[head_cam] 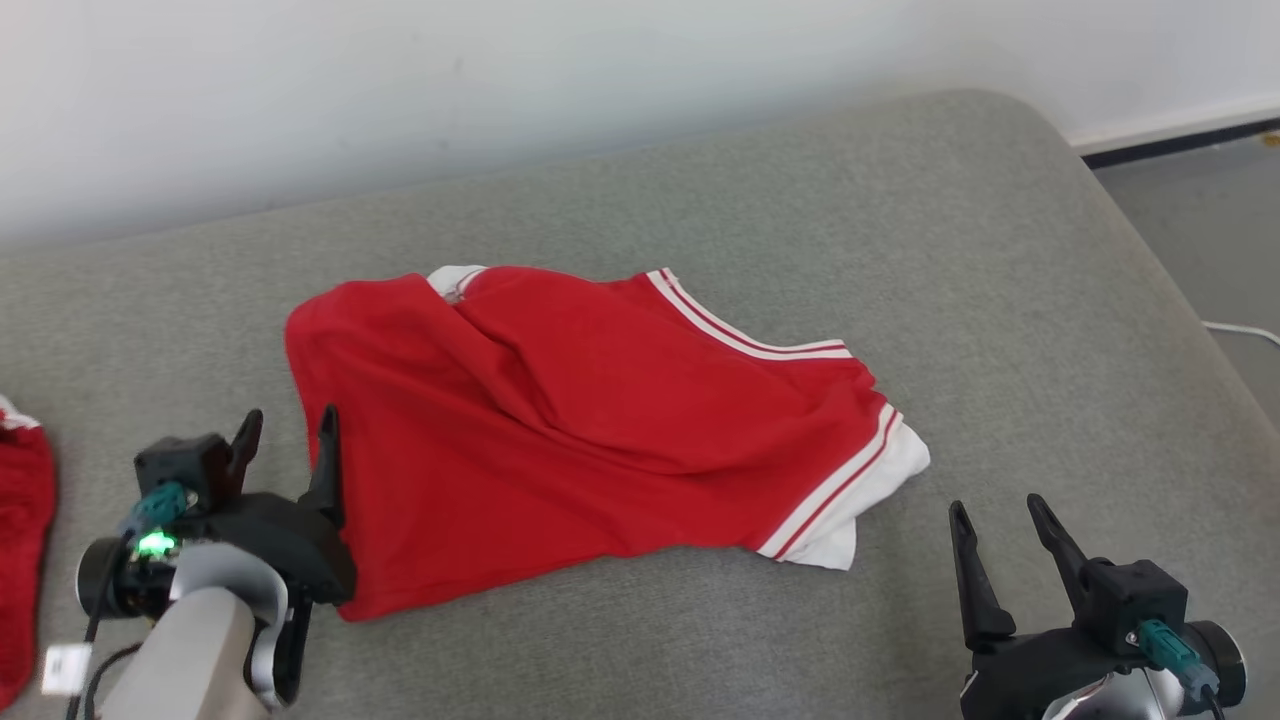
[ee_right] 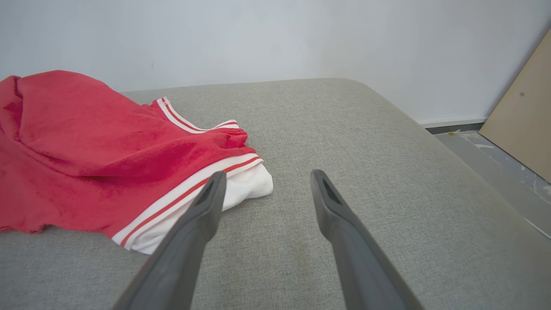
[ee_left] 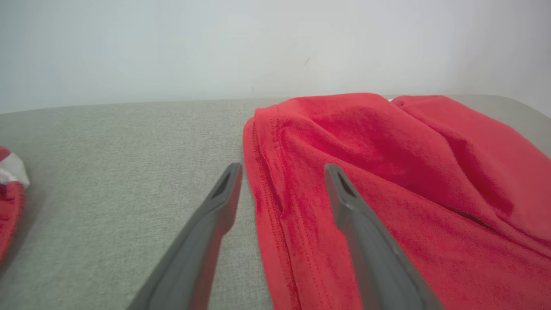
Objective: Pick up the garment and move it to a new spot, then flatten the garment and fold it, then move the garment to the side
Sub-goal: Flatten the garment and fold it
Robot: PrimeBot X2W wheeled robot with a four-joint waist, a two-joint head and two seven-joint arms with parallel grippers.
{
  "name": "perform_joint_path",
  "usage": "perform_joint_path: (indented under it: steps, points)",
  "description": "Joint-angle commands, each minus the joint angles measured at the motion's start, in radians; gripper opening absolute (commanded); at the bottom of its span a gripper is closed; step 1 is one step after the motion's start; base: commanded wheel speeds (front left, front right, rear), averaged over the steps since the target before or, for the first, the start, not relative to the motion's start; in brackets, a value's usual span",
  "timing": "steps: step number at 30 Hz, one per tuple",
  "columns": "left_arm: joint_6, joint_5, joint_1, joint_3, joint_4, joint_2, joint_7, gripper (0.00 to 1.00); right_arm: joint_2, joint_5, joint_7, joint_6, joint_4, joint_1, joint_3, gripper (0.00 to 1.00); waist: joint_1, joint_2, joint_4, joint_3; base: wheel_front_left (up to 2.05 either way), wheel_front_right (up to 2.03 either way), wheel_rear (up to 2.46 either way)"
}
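Observation:
The garment [head_cam: 590,420] is a red shirt with white and red striped trim, lying rumpled on the grey cushion [head_cam: 900,220]. My left gripper [head_cam: 288,428] stands open at the shirt's left hem, its jaws straddling the edge with nothing pinched. In the left wrist view the garment [ee_left: 387,181] lies under the right finger while the left finger is over bare cushion; the left gripper [ee_left: 282,170] is open there. My right gripper [head_cam: 998,515] is open just off the white sleeve, apart from it. In the right wrist view the right gripper [ee_right: 267,176] is open beside the garment [ee_right: 107,159].
A second red cloth [head_cam: 20,540] lies at the cushion's left edge, also as red cloth [ee_left: 8,202] in the left wrist view. A white wall [head_cam: 400,90] runs behind. Grey floor [head_cam: 1220,230] and a white cable [head_cam: 1240,330] lie to the right, with a board [ee_right: 525,112] leaning there.

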Motion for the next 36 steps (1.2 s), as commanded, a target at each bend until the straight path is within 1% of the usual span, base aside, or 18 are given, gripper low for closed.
perform_joint_path:
  steps: [1, 5, 6, 7, 10, 13, 17, 23, 25, 30, 33, 36]
  points:
    - [0.004, 0.000, 0.046, 0.032, -0.062, 0.003, -0.006, 1.00, 0.000, -0.005, 0.004, 0.001, -0.001, 0.015, -0.001, 1.00, 0.0000, 0.0000, 0.045, -0.042, 0.00, 0.00, 0.00]
    - [0.028, 0.051, 0.206, 0.133, -0.285, -0.019, -0.005, 1.00, 0.000, -0.007, 0.005, 0.001, -0.003, 0.021, -0.003, 1.00, 0.0000, 0.0000, 0.087, -0.076, 0.00, 0.00, 0.00]
    - [0.028, 0.051, 0.206, 0.133, -0.285, -0.019, -0.005, 1.00, 0.000, -0.007, 0.005, 0.001, -0.003, 0.021, -0.003, 1.00, 0.0000, 0.0000, 0.087, -0.076, 0.00, 0.00, 0.00]
    - [0.036, 0.068, 0.248, 0.157, -0.346, -0.031, -0.005, 1.00, 0.000, -0.005, 0.008, 0.001, 0.001, 0.024, -0.005, 1.00, 0.0000, 0.0000, 0.098, -0.085, 0.00, 0.00, 0.00]
    - [0.038, 0.122, 0.364, 0.213, -0.492, -0.062, -0.005, 1.00, 0.000, -0.021, 0.014, 0.001, 0.010, 0.032, -0.016, 1.00, 0.0000, 0.0000, 0.130, -0.107, 0.00, 0.00, 0.00]
    - [0.025, 0.175, 0.476, 0.251, -0.607, -0.096, -0.005, 1.00, 0.000, -0.029, 0.014, 0.001, 0.022, 0.040, -0.028, 1.00, 0.0000, 0.0000, 0.152, -0.127, 0.00, 0.00, 0.00]
    - [-0.006, 0.223, 0.599, 0.297, -0.721, -0.140, -0.005, 1.00, 0.000, -0.024, 0.010, 0.001, 0.040, 0.046, -0.042, 1.00, 0.0000, 0.0000, 0.171, -0.144, 0.00, 0.00, 0.00]
    - [-0.054, 0.282, 0.728, 0.333, -0.795, -0.180, -0.005, 1.00, 0.000, -0.037, 0.007, 0.001, 0.060, 0.060, -0.069, 1.00, 0.0000, 0.0000, 0.195, -0.161, 0.00, 0.00, 0.00]
    - [-0.072, 0.293, 0.753, 0.340, -0.804, -0.194, -0.005, 1.00, 0.000, -0.037, 0.007, 0.001, 0.064, 0.066, -0.080, 1.00, 0.0000, 0.0000, 0.203, -0.164, 0.00, 0.00, 0.00]
    - [-0.094, 0.311, 0.767, 0.352, -0.802, -0.213, -0.005, 1.00, -0.004, -0.051, 0.020, 0.001, 0.072, 0.035, -0.105, 1.00, 0.0000, 0.0000, 0.218, -0.164, 0.00, 0.00, 0.00]
    - [-0.103, 0.317, 0.754, 0.353, -0.791, -0.221, -0.005, 1.00, -0.019, -0.063, 0.054, 0.001, 0.087, -0.009, -0.122, 1.00, 0.0000, 0.0000, 0.219, -0.156, 0.00, 0.00, 0.00]
    - [-0.111, 0.321, 0.741, 0.354, -0.783, -0.226, -0.005, 1.00, -0.039, -0.065, 0.128, 0.001, 0.124, -0.089, -0.134, 1.00, 0.0000, 0.0000, 0.215, -0.142, 0.00, 0.00, 0.00]
